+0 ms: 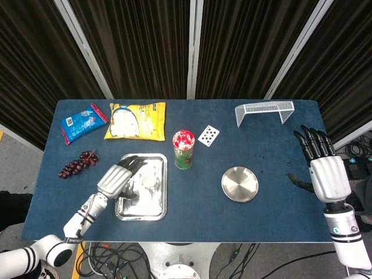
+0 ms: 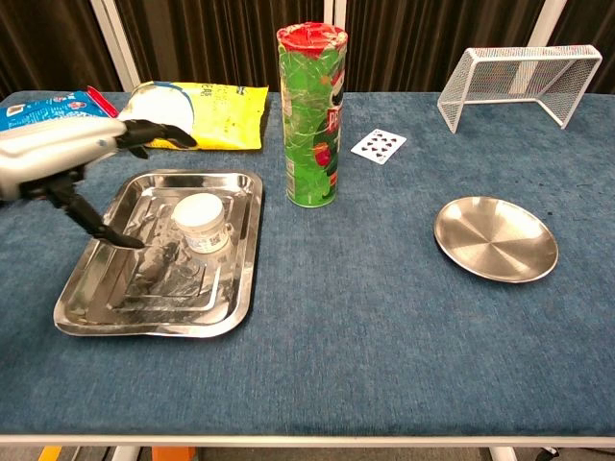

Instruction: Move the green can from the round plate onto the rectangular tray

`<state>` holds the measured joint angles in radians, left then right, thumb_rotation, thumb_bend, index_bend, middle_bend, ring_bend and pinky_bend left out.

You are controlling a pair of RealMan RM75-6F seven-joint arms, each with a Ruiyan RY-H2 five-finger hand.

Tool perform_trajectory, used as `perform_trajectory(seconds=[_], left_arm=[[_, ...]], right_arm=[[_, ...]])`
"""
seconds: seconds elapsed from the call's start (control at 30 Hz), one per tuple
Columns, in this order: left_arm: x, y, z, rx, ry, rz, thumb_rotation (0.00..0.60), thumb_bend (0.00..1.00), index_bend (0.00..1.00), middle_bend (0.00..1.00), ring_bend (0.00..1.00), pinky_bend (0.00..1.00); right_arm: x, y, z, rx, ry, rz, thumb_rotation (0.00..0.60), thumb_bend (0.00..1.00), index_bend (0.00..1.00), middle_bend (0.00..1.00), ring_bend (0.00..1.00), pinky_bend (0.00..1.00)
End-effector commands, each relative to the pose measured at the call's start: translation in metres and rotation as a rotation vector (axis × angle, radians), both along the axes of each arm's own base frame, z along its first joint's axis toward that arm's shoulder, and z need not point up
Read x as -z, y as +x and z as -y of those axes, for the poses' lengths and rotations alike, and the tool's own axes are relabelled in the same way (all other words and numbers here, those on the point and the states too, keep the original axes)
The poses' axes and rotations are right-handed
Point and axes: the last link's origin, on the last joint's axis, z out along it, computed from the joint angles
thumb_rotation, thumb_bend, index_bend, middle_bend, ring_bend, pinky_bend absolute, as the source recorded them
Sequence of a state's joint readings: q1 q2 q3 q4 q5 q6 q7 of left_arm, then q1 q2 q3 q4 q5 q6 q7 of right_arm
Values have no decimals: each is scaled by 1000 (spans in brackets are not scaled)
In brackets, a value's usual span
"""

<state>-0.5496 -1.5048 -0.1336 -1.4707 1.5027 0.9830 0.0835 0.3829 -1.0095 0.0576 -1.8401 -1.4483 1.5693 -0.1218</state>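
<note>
left hand [image 1: 119,177] of mine hangs over the rectangular tray [image 1: 141,209], fingers spread and grasping nothing; in the chest view one dark finger [image 2: 96,225] hangs above the tray's floor, at about 9 o'clock from the small white jar [image 2: 201,221] sitting in it. my right hand [image 1: 325,174] floats released, fingers straight and apart, above the table's edge at 3 o'clock from the round plate [image 1: 239,184]. the green can [image 1: 183,150] stands upright on the blue table [image 1: 267,139] (red lid up), just beside the tray at its 1 o'clock corner and well apart from the plate. a playing card [image 1: 208,135] lies at 1 o'clock from the can.
</note>
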Motion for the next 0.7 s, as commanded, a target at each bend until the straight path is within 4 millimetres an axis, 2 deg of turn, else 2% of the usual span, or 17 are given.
perform_trajectory(seconds=[0.03, 0.37, 0.7], left_arm=[[10, 8, -8, 18, -11, -29, 600, 17, 163, 139, 85, 232], [21, 17, -17, 71, -11, -53, 600, 102, 286, 265, 196, 338], [34, 16, -21, 90, -17, -86, 600, 151, 321, 295, 246, 385]], right_arm=[[-5, -6, -3, 6, -18, 5, 600, 44, 0, 0, 0, 69], [-10, -22, -2, 50, -22, 18, 600, 52, 0, 0, 0, 69], [-19, -34, -4, 71, -48, 41, 600, 58, 0, 0, 0, 69]])
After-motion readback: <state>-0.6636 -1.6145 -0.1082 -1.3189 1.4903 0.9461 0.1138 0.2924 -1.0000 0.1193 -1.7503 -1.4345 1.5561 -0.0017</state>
